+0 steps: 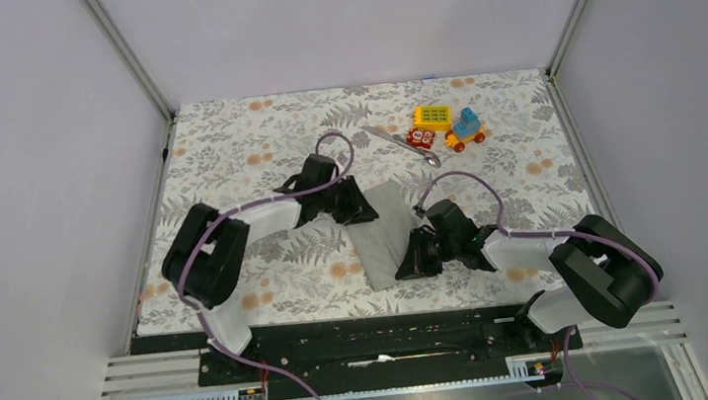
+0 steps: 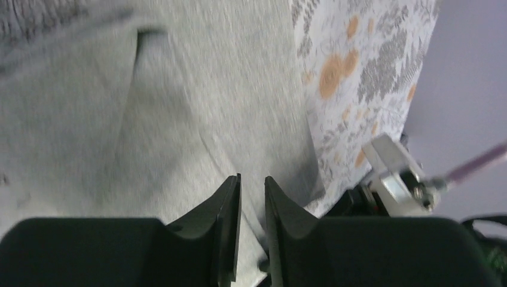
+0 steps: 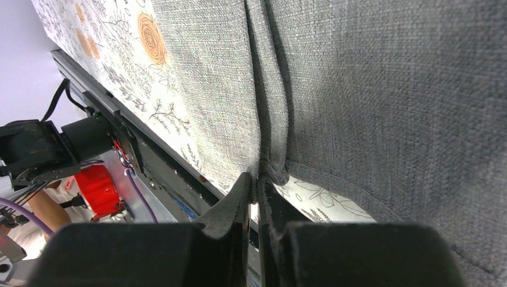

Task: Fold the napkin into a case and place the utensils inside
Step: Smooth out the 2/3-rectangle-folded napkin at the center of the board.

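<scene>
napkin [image 1: 389, 236] on the surface [image 1: 247, 162]
right fingers [image 3: 238, 200] pinch its near fold; left fingers [image 2: 229, 206] nearly shut over it, grip unclear.

Floral tablecloth [image 1: 258, 170], grey napkin [image 1: 388, 231], utensils [image 1: 404, 145], toy blocks [image 1: 447, 126]

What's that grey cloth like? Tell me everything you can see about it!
The napkin is plain grey woven cloth, folded into a long strip with a crease along it. It lies slanted on the flowery tablecloth between both arms. The right gripper pinches a folded edge at its near end. The left gripper is over its far end, fingers nearly together; whether it grips is unclear.
</scene>
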Controlling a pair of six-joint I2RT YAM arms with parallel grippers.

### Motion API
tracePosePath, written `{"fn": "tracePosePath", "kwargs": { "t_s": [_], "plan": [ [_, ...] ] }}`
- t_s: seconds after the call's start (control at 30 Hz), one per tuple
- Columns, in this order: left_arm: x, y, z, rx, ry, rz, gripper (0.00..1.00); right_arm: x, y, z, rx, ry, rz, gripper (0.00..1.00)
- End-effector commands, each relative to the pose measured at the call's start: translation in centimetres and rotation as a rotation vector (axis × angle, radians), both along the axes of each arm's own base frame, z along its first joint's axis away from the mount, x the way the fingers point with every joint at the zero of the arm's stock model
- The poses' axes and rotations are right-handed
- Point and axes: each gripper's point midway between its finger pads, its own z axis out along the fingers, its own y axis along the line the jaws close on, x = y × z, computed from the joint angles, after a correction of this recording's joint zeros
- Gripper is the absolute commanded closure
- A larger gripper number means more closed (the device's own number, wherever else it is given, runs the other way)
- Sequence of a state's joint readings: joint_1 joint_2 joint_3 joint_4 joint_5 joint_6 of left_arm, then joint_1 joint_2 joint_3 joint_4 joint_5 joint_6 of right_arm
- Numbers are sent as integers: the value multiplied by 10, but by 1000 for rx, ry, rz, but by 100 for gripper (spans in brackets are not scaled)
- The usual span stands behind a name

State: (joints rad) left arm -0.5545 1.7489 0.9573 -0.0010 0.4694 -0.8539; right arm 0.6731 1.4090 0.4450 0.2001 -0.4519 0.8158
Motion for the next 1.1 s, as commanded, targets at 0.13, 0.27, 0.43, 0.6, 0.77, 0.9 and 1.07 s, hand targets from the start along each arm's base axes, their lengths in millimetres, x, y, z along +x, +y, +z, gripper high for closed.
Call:
{"fn": "tracePosePath", "kwargs": {
  "t_s": [0.13, 0.27, 0.43, 0.6, 0.77, 0.9, 1.07],
  "plan": [
    [48, 0, -35, 134, -59, 17, 83, 9, -3, 5, -31, -76, -5, 94],
    [58, 7, -52, 159, -42, 34, 87, 7, -7, 2, -40, -76, -13, 95],
    [66, 11, -57, 172, -51, 44, 89, 3, -22, -17, -112, -69, -45, 95],
    [61, -3, -29, 116, -85, -15, 83, 7, -27, -14, -171, -94, -11, 85],
    [44, -14, 22, 36, -142, -85, 52, 17, -39, 29, -228, -188, 18, 54],
    [23, -5, 41, 31, -143, -101, 48, 37, -65, 56, -255, -251, -13, 32],
    [-9, 24, 39, 74, -137, -59, 46, 66, -93, 49, -184, -178, -62, 26]
  ]
}}
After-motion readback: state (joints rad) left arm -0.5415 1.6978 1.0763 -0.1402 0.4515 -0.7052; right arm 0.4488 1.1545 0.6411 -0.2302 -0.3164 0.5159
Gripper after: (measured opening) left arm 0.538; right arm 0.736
